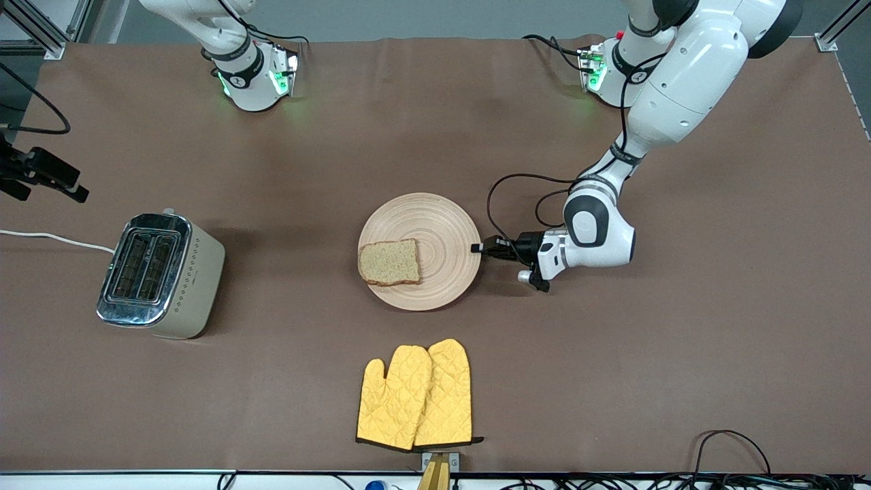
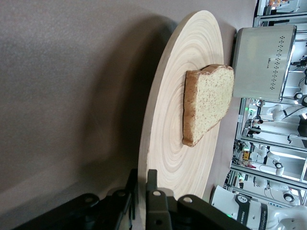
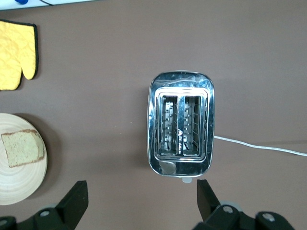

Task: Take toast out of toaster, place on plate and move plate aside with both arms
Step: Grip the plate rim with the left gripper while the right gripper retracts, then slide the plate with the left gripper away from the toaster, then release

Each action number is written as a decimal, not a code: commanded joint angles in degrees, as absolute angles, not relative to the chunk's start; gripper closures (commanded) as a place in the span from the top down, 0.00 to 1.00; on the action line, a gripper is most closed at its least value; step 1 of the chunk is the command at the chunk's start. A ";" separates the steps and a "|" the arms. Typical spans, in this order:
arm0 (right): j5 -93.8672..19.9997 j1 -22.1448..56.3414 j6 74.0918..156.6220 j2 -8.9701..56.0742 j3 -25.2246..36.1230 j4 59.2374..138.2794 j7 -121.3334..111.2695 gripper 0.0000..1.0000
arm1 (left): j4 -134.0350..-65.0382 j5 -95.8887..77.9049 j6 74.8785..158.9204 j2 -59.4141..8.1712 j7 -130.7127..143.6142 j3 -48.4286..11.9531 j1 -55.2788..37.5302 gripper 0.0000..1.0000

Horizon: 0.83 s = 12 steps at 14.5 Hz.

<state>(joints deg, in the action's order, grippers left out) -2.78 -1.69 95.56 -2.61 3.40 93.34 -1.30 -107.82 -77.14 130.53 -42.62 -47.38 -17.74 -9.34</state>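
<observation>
The toast (image 1: 389, 262) lies flat on the round wooden plate (image 1: 442, 231) in the middle of the table, on the part of it toward the right arm's end. My left gripper (image 1: 478, 249) is low at the plate's rim toward the left arm's end. In the left wrist view its jaws (image 2: 142, 184) are closed on the plate's edge (image 2: 177, 120), one finger above and one below, with the toast (image 2: 206, 103) farther in. My right gripper (image 3: 142, 196) is open and empty, high over the table beside the toaster (image 3: 181, 123); the front view shows it at the left edge. The right wrist view also shows the plate (image 3: 19, 184) and the toast (image 3: 21, 148).
The toaster (image 1: 160, 274) stands toward the right arm's end, both slots empty, its white cord trailing off the table. A pair of yellow oven mitts (image 1: 416, 395) lies nearer the front camera than the plate. My black right gripper (image 1: 41, 173) juts in past the toaster.
</observation>
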 commanded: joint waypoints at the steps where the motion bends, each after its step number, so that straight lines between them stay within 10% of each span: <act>1: -1.50 -2.64 97.12 -4.75 2.11 95.46 -2.20 1.00 | -106.09 -77.43 130.34 -42.28 -47.38 -17.84 -8.88 0.00; 12: -1.14 -2.55 95.10 -4.48 2.02 93.78 -1.76 1.00 | -104.07 -65.67 114.38 -36.30 -47.29 -17.58 8.86 0.00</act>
